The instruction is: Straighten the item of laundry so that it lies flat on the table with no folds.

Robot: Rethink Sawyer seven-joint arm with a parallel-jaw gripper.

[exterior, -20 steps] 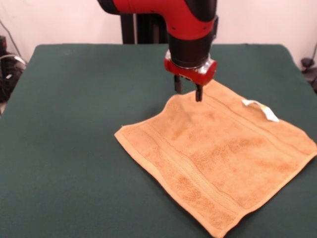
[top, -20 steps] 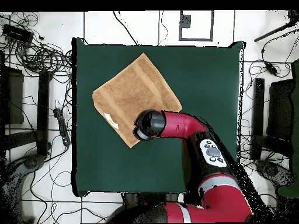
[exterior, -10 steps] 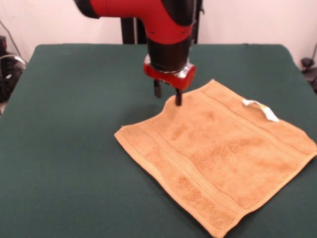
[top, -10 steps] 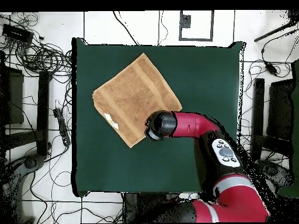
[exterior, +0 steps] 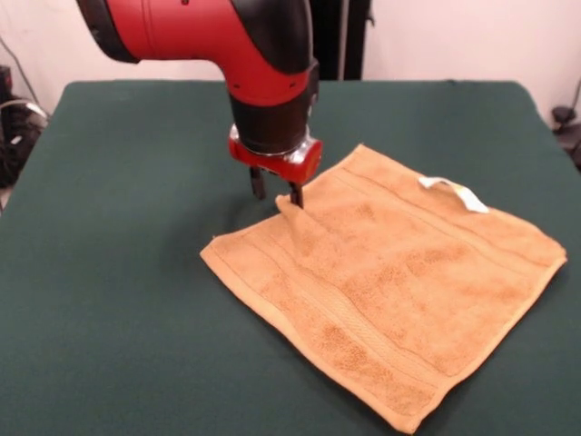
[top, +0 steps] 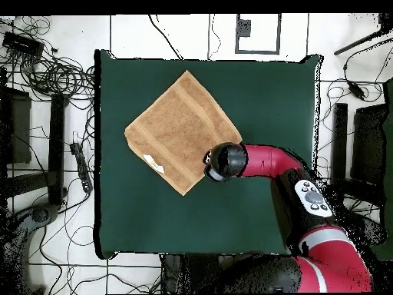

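The golden-orange towel, the item of laundry point(exterior: 390, 272), lies spread as a diamond on the green table point(exterior: 109, 182), with a white tag loop point(exterior: 449, 189) on its far right edge. My gripper point(exterior: 276, 189) stands at the towel's far left edge, its two fingers apart. The right fingertip point(exterior: 295, 194) presses on the edge, where the cloth rises in a small pucker. The left finger is off the cloth, over the table. From overhead the towel point(top: 180, 130) shows on the table point(top: 269, 92), and the arm's wrist hides the gripper at the towel's right corner.
Green table surface surrounds the towel on all sides, widest to the left in the front view. Cables and stands lie on the floor around the table in the overhead view. The red arm point(top: 269, 161) reaches in from the lower right there.
The arm has moved left in the front view and a little toward the camera. The towel has slid left with it, and its far left edge has bunched up under the fingertip.
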